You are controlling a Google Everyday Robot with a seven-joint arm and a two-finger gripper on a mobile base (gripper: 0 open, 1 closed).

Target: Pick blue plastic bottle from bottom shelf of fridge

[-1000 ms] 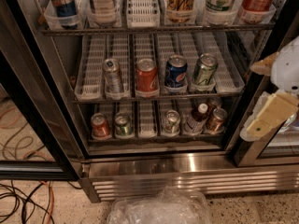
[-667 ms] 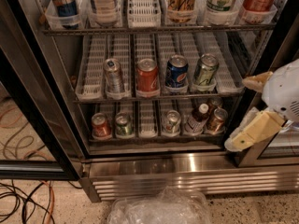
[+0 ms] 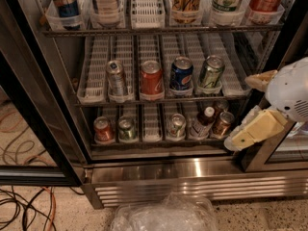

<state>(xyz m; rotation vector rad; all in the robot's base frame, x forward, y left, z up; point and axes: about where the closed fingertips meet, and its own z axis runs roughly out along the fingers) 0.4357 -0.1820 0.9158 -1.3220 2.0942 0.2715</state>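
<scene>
The blue plastic bottle (image 3: 201,125), with a white cap, dark liquid and a pale label, stands on the bottom shelf (image 3: 152,127) of the fridge (image 3: 159,172), fourth lane from the left, between a silver can (image 3: 176,125) and a brown can (image 3: 223,122). My gripper (image 3: 239,112) is at the right edge of the view, in front of the fridge's right door frame, level with the bottom shelf and to the right of the bottle. Its cream fingers (image 3: 252,131) stand apart, open and empty.
A red can (image 3: 103,128) and a green can (image 3: 126,128) stand at the shelf's left. The middle rack holds several cans, such as a blue one (image 3: 181,73). The open glass door (image 3: 33,129) is at left. A crumpled clear plastic bag (image 3: 163,214) and cables (image 3: 24,206) lie on the floor.
My gripper has moved slightly to the left. The bottle and cans have not moved.
</scene>
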